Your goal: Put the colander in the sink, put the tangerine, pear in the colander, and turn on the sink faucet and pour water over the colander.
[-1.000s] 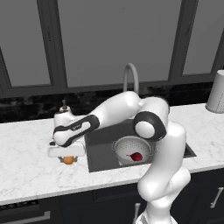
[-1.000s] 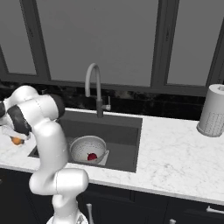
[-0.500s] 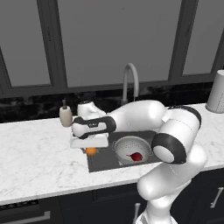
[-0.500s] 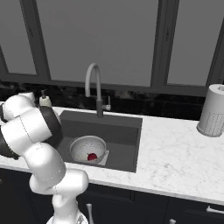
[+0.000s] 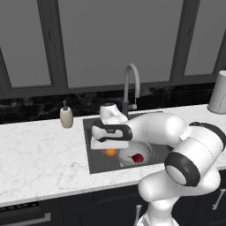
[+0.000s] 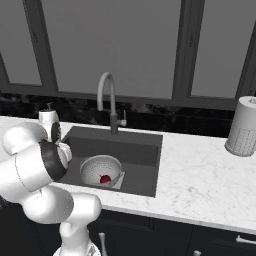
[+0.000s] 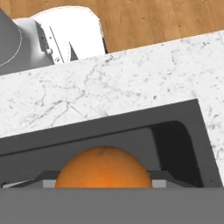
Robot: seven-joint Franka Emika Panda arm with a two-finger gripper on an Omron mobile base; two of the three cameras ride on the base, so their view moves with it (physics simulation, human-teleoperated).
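Small bright orange tangerine point(image 5: 111, 152) pinched in the hand point(image 5: 110, 149) above the dark grey sink point(image 5: 99, 162), just beside the perforated silvery-white colander point(image 5: 145, 150) holding 1 dark red pear point(image 5: 137, 158); next, likely carry over colander, release.

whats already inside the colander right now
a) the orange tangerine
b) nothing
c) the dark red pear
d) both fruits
c: the pear lies in the colander in the sink, while the tangerine is in the gripper over the basin, beside the colander.
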